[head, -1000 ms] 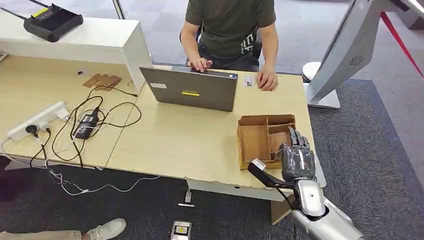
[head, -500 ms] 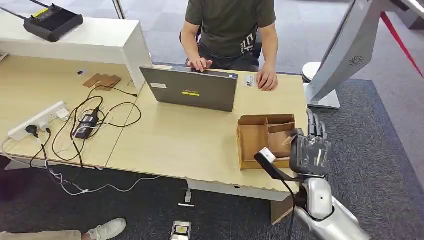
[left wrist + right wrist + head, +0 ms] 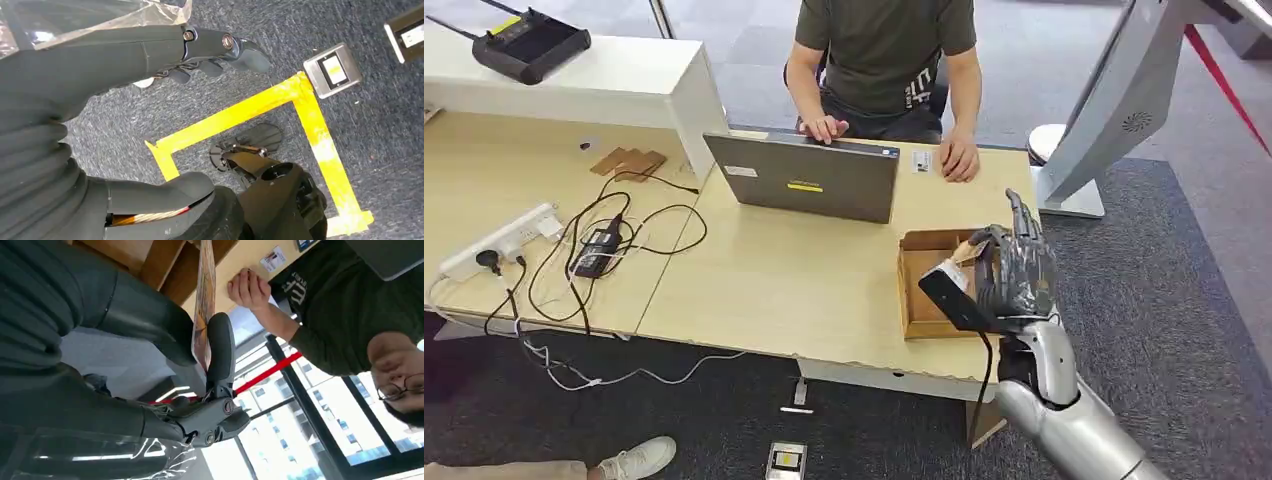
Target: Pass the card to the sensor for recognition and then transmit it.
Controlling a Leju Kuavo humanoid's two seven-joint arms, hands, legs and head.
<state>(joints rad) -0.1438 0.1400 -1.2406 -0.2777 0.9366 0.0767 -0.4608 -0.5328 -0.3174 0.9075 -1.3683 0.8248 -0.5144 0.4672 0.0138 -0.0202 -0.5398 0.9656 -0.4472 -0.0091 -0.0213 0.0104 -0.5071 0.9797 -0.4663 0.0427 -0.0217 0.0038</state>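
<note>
Right now we are seeing the right hand [image 3: 1016, 270] raised above the cardboard organizer box [image 3: 921, 290] at the near right corner of the wooden table [image 3: 804, 280]. From the right wrist view, the card [image 3: 204, 305] is being pinched edge-on between the thick thumb and a dark finger [image 3: 220, 347], standing upright in that grip. In the head view the card [image 3: 965, 251] is peeking out beside the fingers, over the box's compartments.

We are finding the left hand [image 3: 125, 55] hanging over dark carpet marked with yellow tape [image 3: 260, 107]; its fingers are lying loosely extended and holding nothing.

Across the table a person [image 3: 884, 50] is sitting behind a grey laptop [image 3: 804, 180], one hand at its keyboard, the other resting on the tabletop just beside a small card-like item [image 3: 922, 161]. A white power strip [image 3: 499, 240] with tangled black cables is lying on the left part of the table.
</note>
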